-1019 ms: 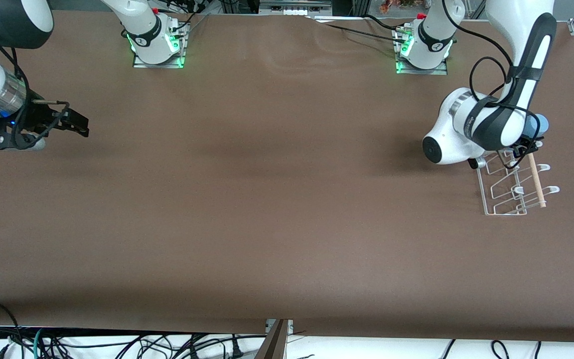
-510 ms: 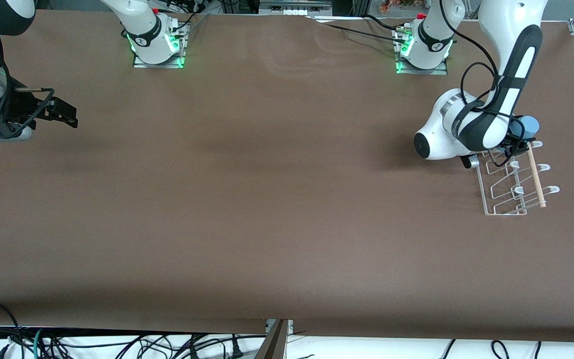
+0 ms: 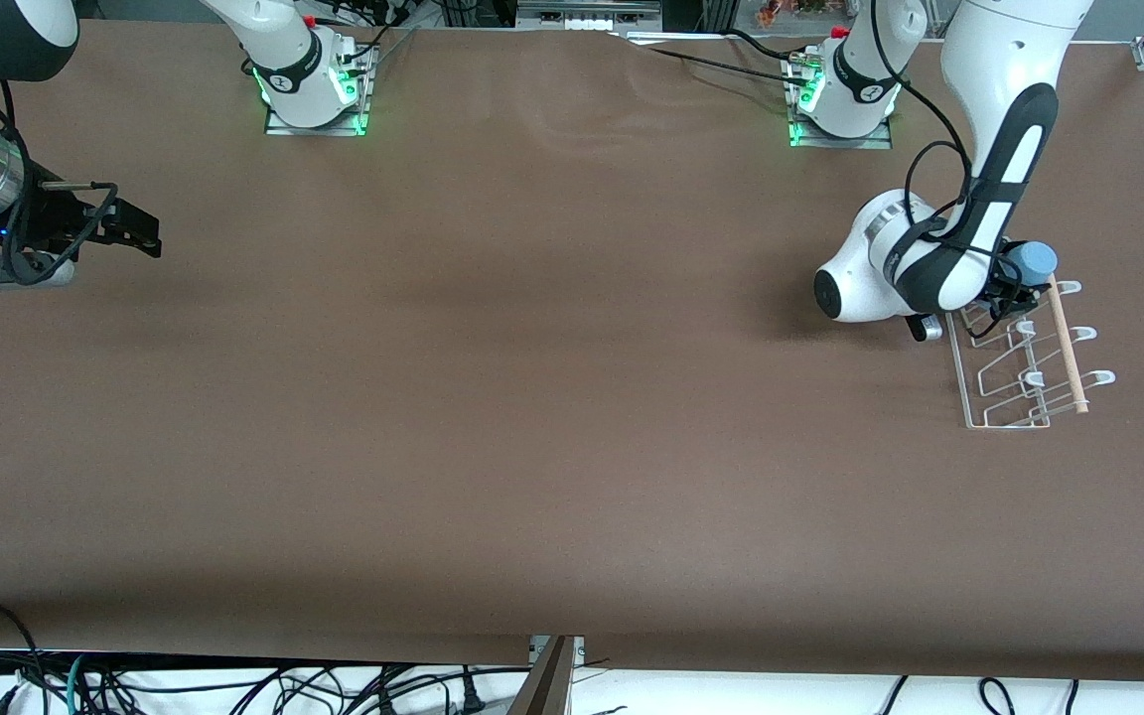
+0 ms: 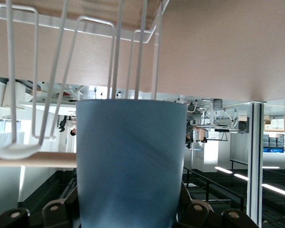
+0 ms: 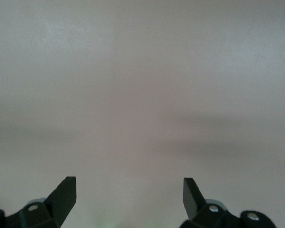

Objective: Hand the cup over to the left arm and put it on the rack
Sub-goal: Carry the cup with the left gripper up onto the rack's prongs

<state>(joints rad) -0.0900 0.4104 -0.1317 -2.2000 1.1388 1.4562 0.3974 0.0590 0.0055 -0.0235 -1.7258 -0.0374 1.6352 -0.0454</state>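
Observation:
The light-blue cup is held in my left gripper, which is shut on it at the end of the white wire rack that lies farthest from the front camera. In the left wrist view the cup fills the middle, with the rack's wire loops and pale wooden rod right beside it. The left arm's white wrist hides most of the gripper in the front view. My right gripper is open and empty at the right arm's end of the table; its fingertips show over bare table.
The rack's wooden rod runs along the rack's side toward the left arm's end of the table. The two arm bases stand along the table's edge farthest from the front camera. Cables hang below the near edge.
My left gripper has carried the cup lower and toward the rack's end. The right arm has barely moved.

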